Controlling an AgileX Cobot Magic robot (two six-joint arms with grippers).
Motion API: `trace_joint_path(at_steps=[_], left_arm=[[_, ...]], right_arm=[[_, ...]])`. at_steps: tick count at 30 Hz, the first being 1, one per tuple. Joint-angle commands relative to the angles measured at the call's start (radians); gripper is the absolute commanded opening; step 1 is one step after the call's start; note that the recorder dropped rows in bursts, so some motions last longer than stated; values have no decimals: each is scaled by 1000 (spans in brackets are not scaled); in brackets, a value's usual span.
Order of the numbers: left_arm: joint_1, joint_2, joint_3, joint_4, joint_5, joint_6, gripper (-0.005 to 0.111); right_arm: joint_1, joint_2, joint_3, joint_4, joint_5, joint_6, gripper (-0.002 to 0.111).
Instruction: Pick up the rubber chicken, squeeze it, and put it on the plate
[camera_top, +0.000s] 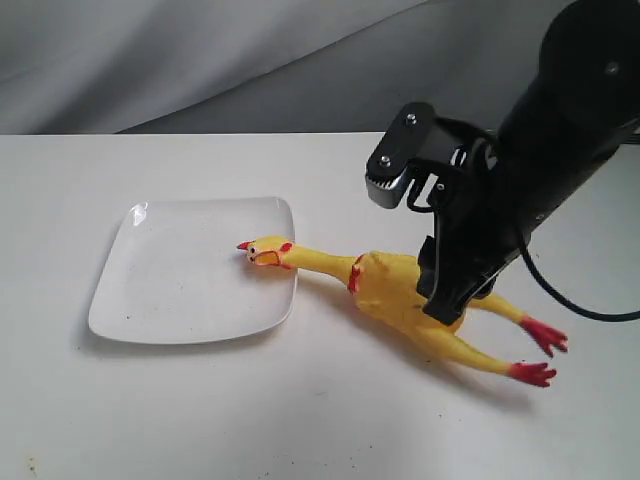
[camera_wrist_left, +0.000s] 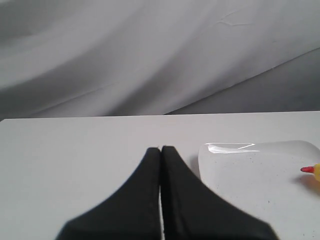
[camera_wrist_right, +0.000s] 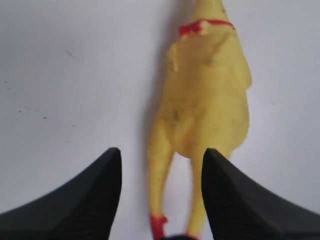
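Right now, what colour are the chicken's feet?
Red. The rubber chicken has bright red feet, clearest in the exterior view.

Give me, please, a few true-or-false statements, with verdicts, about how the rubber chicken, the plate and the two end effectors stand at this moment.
1. The head of the rubber chicken lies over the edge of the plate. True.
2. The chicken's body and legs lie on the plate too. False: they lie on the table, beside the plate.
3. The right end effector has its jaws apart. True.
4. The left end effector is wide open. False: its jaws are pressed together.
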Motion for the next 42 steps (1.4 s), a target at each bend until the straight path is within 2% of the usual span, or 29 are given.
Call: trace_joint_path(at_steps=[1, 12, 26, 29, 34, 42], left_arm=[[2, -3, 4, -8, -5, -4, 1], [2, -3, 4, -8, -5, -4, 1], [2, -3, 4, -8, -5, -4, 1], [2, -3, 4, -8, -5, -4, 1], [2, -3, 4, -8, -5, -4, 1], [2, -3, 4, -8, -5, -4, 1]], right_arm=[[2, 76, -6, -128, -15, 101, 48], [2, 261, -6, -66, 28, 104, 48], [2, 353, -6, 13, 84, 108, 47], [2, 372, -6, 0, 110, 108, 38], [2, 379, -6, -63, 116, 147, 2], [2, 357, -6, -101, 113, 159, 0]])
